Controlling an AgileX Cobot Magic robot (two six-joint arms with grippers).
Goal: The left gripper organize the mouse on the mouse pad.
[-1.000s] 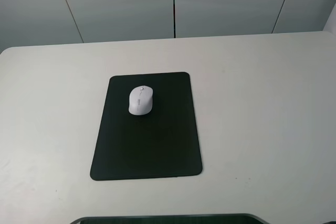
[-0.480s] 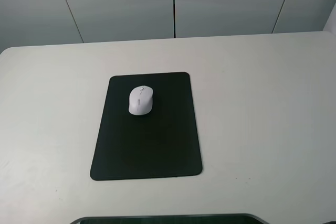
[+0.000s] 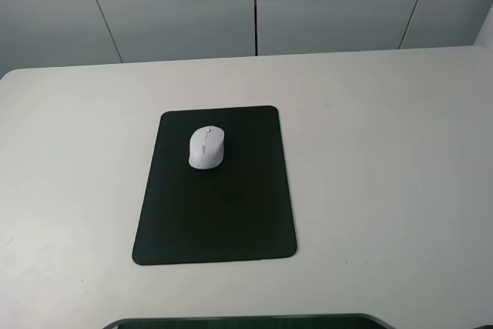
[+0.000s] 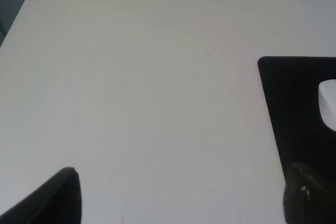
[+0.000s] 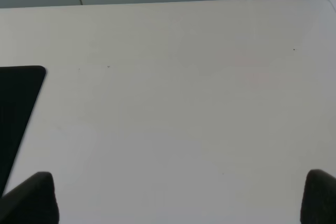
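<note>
The mouse pad [image 3: 216, 186] looks like a matt black sheet, flat and even, giving back almost no light. The mouse [image 3: 206, 146] has a smooth white plastic-looking shell with a soft sheen and a grey strip down its middle. The table [image 3: 385, 159] is a smooth off-white surface, matt, with a few tiny dark specks.

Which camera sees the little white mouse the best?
The exterior high view: the whole mouse shows, sitting on the far part of the mouse pad. The left wrist view catches only a cut-off sliver of it at the picture's edge. The right wrist view shows none of it.
</note>
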